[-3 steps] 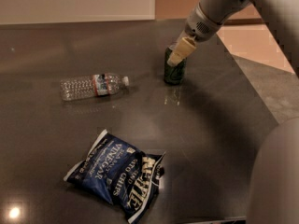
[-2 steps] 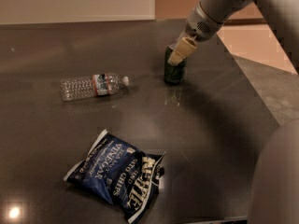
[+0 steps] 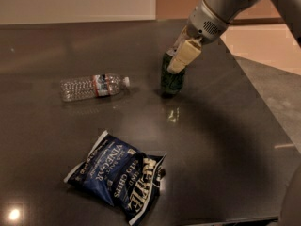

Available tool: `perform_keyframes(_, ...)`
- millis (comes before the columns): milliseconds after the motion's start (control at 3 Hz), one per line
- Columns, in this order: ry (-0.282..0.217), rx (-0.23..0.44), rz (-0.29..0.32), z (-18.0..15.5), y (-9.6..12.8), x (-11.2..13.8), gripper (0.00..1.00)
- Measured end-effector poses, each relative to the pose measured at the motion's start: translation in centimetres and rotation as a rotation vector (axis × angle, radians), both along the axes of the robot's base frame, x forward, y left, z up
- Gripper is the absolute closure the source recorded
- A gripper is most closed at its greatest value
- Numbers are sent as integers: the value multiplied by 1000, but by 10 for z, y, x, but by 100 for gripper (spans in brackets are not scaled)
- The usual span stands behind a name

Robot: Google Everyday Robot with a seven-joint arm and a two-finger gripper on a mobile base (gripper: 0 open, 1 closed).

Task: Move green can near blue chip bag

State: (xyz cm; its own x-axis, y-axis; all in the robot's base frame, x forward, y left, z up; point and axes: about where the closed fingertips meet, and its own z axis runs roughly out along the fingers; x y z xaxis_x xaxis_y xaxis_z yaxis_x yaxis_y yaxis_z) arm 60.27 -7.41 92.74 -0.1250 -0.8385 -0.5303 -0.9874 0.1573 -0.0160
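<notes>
The green can (image 3: 171,82) is held just above the dark table, right of centre, and leans slightly. My gripper (image 3: 177,61) comes down from the upper right and is shut on the can's upper part, with one cream finger (image 3: 182,56) across its front. The can's top is partly hidden behind the fingers. The blue chip bag (image 3: 117,173) lies flat at the lower centre, well in front and to the left of the can.
A clear plastic water bottle (image 3: 92,86) lies on its side left of the can. The dark table (image 3: 225,140) ends along a slanted right edge and a front edge at the bottom. My arm fills the upper right corner.
The gripper and the can have shifted a little to the left and toward the front of the table, and the can now leans. The bag and bottle have not moved.
</notes>
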Motion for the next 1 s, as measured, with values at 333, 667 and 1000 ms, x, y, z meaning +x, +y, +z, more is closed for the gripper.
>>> perform_keyframes(333, 32, 10, 93, 3, 15, -41, 100)
perform_keyframes(667, 42, -13, 177, -3, 28, -77, 100)
perform_keyframes(1000, 40, -52, 250, -14, 40, -109, 100)
